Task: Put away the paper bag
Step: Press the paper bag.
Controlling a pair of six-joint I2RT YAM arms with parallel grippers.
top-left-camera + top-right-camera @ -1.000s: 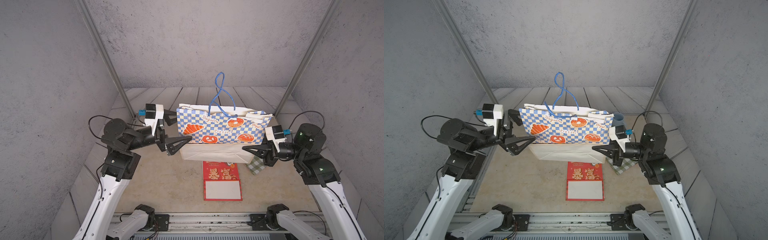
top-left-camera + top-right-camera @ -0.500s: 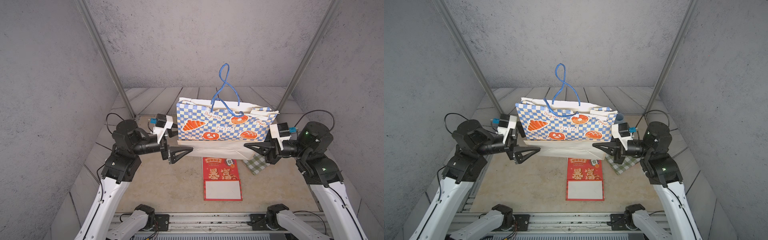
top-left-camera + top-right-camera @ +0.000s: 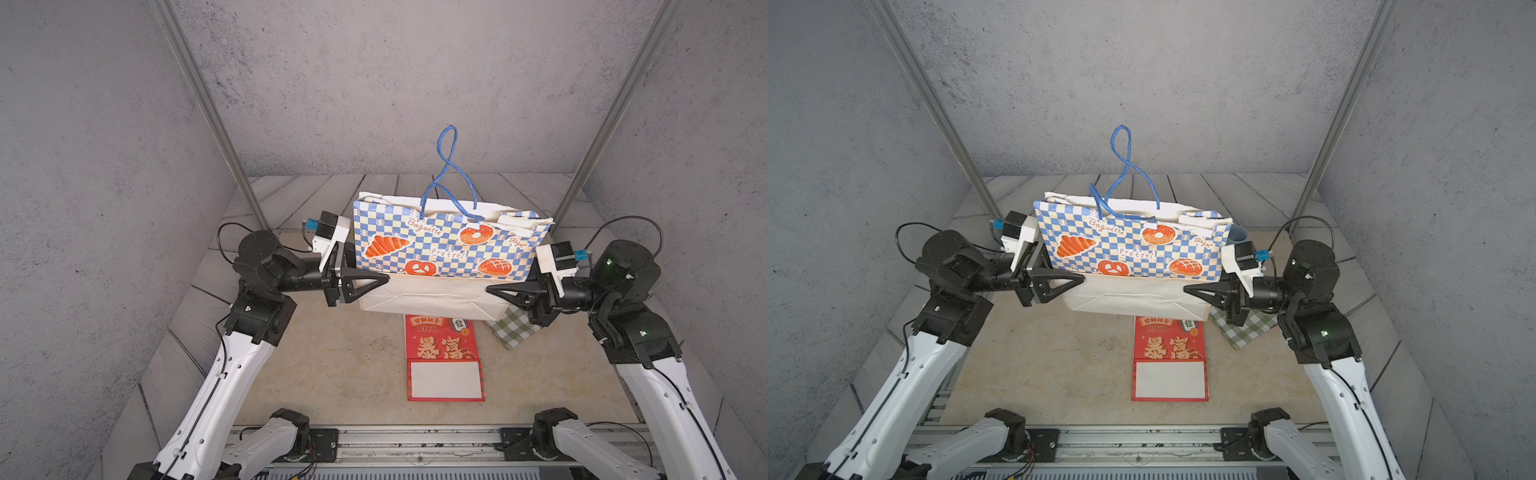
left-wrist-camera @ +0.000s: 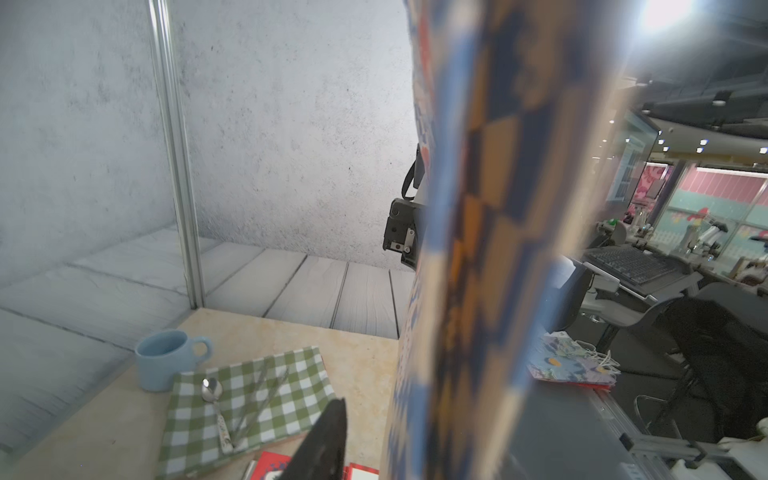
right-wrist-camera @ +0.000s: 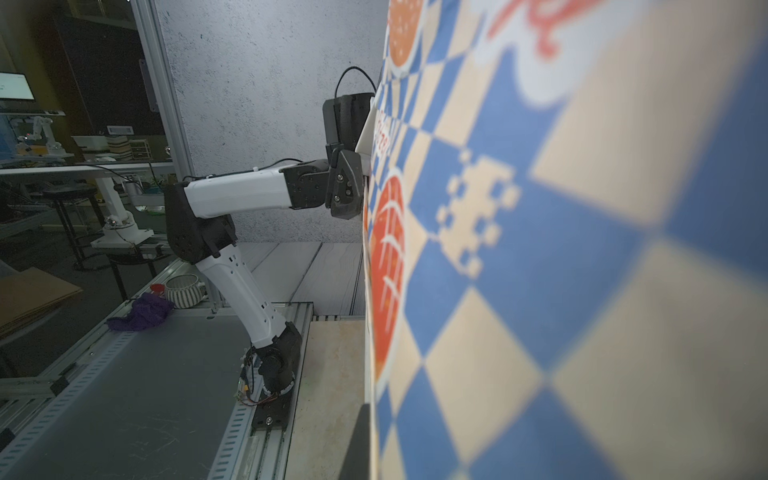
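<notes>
Checkered paper bag (image 3: 446, 245), tilted, at the table's (image 3: 332, 365) 12 o'clock side, right gripper (image 3: 492, 289) pressed together on its 3 o'clock corner, left gripper (image 3: 383, 276) at 9 o'clock (grip impossible to tell).

I count 1 paper bag (image 3: 446, 249). It carries 2 blue cord handles (image 3: 447, 165) and, on the face toward me, 4 pastry pictures: 1 croissant (image 3: 384, 246), 1 doughnut (image 3: 476, 235), 1 pretzel (image 3: 417, 268) and 1 round loaf (image 3: 494, 266).

I have 2 grippers at the bag: my left gripper (image 3: 374, 277) at 1 end and my right gripper (image 3: 498, 289) at the other.

Just in front of the bag lies 1 red card (image 3: 442, 357).

Beside the bag's end on my right gripper's side are 1 green checked cloth (image 3: 513, 332) and 1 pale blue mug (image 4: 166, 365). On that cloth lie 1 spoon (image 4: 212, 395) and what look like 2 thin metal sticks (image 4: 262, 390).
</notes>
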